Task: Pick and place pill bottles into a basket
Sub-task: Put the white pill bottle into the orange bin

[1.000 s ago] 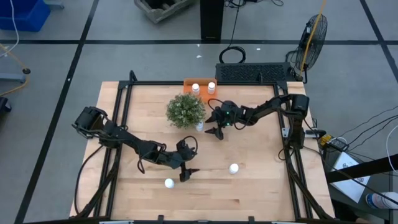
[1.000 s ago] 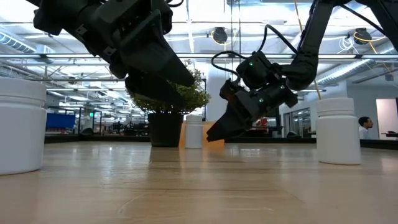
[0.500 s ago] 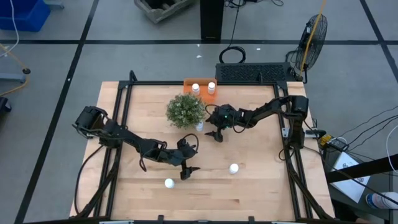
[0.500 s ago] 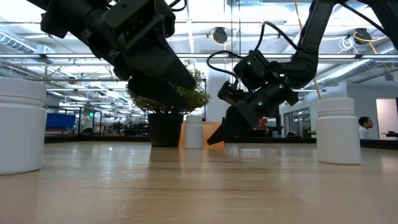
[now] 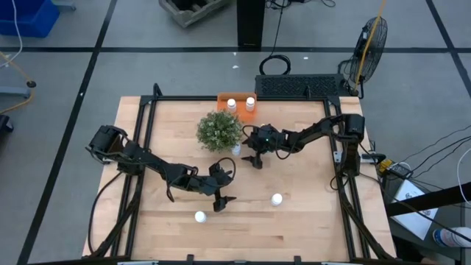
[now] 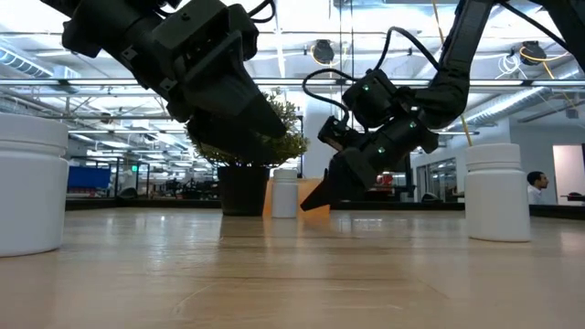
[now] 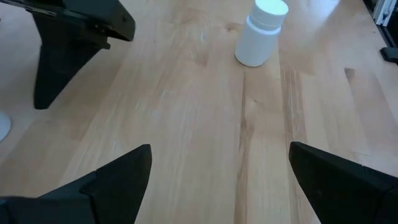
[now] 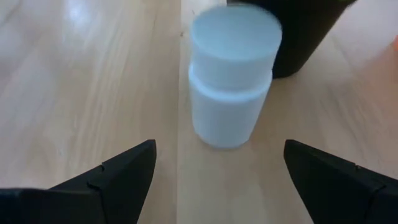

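Note:
Two white pill bottles (image 5: pixel 231 104) (image 5: pixel 250 102) stand in the orange basket (image 5: pixel 223 96) at the far edge. A third bottle (image 5: pixel 236 149) (image 8: pixel 230 81) stands upright on the table beside the potted plant (image 5: pixel 219 130). My right gripper (image 5: pixel 254 157) (image 8: pixel 214 180) is open just short of it, its fingers low and pointing at it. Two more bottles (image 5: pixel 199 216) (image 5: pixel 277 199) stand near the front. My left gripper (image 5: pixel 219 202) (image 7: pixel 217 180) is open and empty between them, above the table.
The plant's dark pot (image 8: pixel 305 37) stands right behind the bottle that my right gripper faces. The front-right bottle also shows in the left wrist view (image 7: pixel 260 34). A black frame (image 5: pixel 147 110) edges the wooden table.
My right gripper has crept a little toward the bottle beside the plant, staying open and low.

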Available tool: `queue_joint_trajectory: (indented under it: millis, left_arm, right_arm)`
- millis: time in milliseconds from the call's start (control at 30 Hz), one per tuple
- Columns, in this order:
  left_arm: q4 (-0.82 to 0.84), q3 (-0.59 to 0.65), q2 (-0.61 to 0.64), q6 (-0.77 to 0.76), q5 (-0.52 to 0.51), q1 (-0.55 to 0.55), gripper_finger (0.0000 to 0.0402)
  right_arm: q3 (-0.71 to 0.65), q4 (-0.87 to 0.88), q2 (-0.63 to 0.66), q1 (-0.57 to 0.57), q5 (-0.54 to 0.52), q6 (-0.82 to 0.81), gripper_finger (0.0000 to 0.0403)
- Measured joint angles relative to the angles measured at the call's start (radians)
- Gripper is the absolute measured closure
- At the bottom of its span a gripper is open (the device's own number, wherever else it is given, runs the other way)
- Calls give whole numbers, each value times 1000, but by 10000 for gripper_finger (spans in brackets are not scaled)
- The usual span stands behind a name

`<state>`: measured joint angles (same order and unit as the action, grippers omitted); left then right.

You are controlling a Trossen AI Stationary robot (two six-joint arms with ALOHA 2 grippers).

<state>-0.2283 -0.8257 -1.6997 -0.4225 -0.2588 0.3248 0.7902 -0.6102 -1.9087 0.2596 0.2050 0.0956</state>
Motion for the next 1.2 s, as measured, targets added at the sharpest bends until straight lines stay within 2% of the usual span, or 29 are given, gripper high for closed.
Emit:
queue_joint_trajectory:
  millis: [867,1200]
  left_arm:
    - [-9,0,0,-6,26,0,16]
    - [-6,-1,0,-6,50,1,16]
  right_arm:
    - [0,-126,-10,-6,4,-8,60]
    - [75,-163,-155,-6,7,1,60]
